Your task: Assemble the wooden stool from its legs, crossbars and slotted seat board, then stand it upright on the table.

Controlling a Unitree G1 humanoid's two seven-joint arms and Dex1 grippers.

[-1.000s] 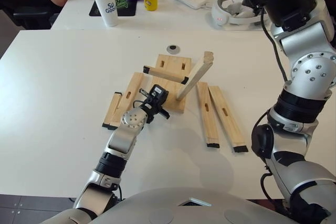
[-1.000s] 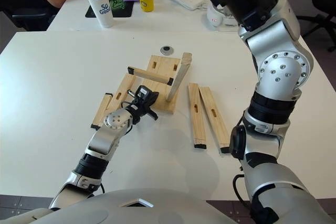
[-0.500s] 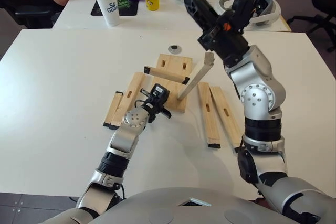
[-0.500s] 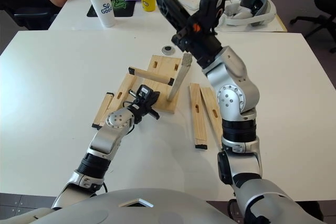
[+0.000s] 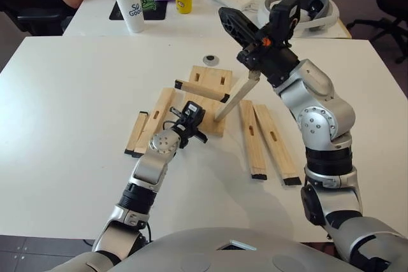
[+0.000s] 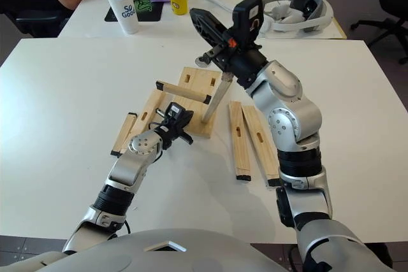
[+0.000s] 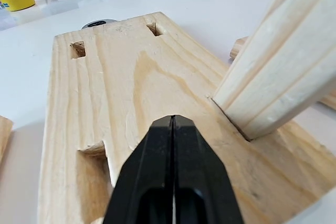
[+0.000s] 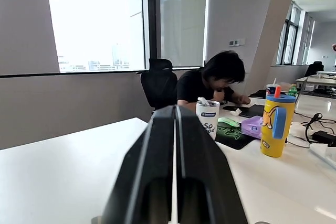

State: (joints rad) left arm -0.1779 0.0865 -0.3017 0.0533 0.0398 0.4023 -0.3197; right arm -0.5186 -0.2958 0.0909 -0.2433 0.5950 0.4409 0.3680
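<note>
we are in the middle of fitting legs into the seat board (image 5: 205, 76), which lies flat near the middle of the table (image 5: 76, 93). one leg (image 5: 237, 95) stands in a slot at the board's right side, but it leans over to the right and is not upright. a second wooden piece (image 5: 201, 90) juts from that leg, raised above the board. two slotted pieces (image 5: 252, 138) lie side by side just to the right of the board, and two more pieces (image 5: 153, 119) lie along its left side.

the left gripper (image 7: 172, 124) is fully closed with nothing between its fingers. its tips sit at the near part of the board, close to the foot of the leaning leg; we judge that it is steadying the board, though we cannot tell whether it presses down. the right gripper (image 5: 224, 16) is also closed and holds nothing. it points up and away over the far side of the board, while its wrist hangs just above the top end of the leg.

next, we think one of the loose pieces right of the board must be picked up. that calls for the right gripper to turn down toward that piece and open enough to take it, with the board held flat. the remaining pieces are not yet fitted.
</note>
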